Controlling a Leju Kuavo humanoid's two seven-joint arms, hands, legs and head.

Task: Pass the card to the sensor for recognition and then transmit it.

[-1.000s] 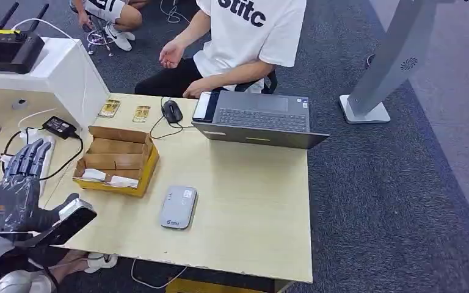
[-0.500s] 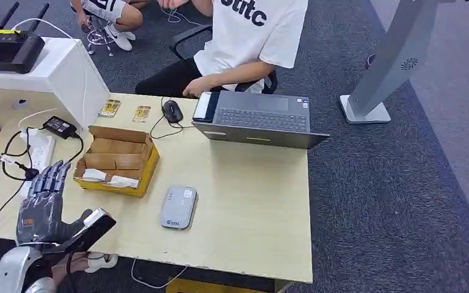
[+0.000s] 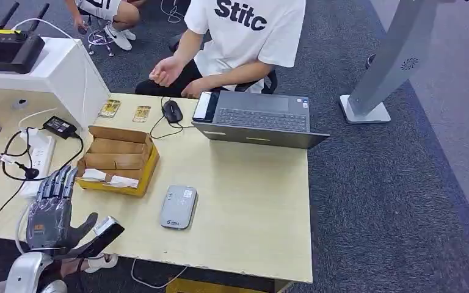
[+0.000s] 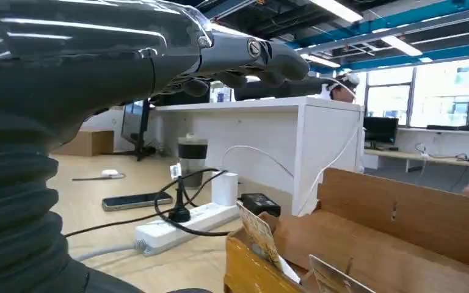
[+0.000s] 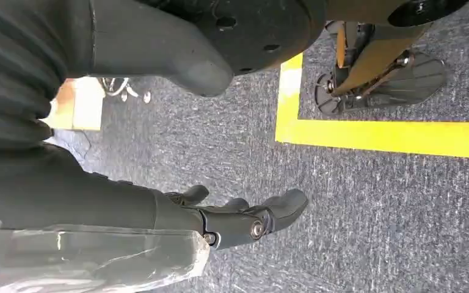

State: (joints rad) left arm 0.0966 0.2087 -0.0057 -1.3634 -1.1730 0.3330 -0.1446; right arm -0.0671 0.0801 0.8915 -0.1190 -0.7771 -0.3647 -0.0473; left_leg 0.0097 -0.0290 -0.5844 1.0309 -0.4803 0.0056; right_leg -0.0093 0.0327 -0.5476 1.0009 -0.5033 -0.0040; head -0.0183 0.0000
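1. Grey carpet surrounds a pale wooden table (image 3: 250, 201); a person (image 3: 244, 36) in a white shirt sits at its 12 o'clock edge behind an open laptop (image 3: 259, 119).
2. Near the table's 7 o'clock corner the left hand (image 3: 55, 210) hovers with fingers (image 3: 58, 183) straight and spread, thumb out to the side, holding nothing.
3. Compared with a second ago, that hand has moved toward 4 o'clock, from the power strip's 9 o'clock side to just over the power strip's (image 3: 36, 162) near end, closer to the cardboard box (image 3: 119, 159).
4. Inside the box, white cards (image 3: 107, 178) lie at its near end; the left wrist view shows a card (image 4: 259, 235) standing tilted against the box's yellow wall.
5. At 3 o'clock of the hand, a grey sensor (image 3: 178, 207) lies flat on the table, apart from the box and unmoved.
6. Two small cards (image 3: 125, 111) and a mouse (image 3: 171, 111) rest near the table's 11 o'clock corner, as before.
7. The person's hand (image 3: 165, 70), out of sight half a second ago, is back in front of the body, loosely curled.
8. The right hand (image 5: 238, 220) hangs over carpet beside a yellow floor line (image 5: 391, 137), fingers loosely extended and empty.
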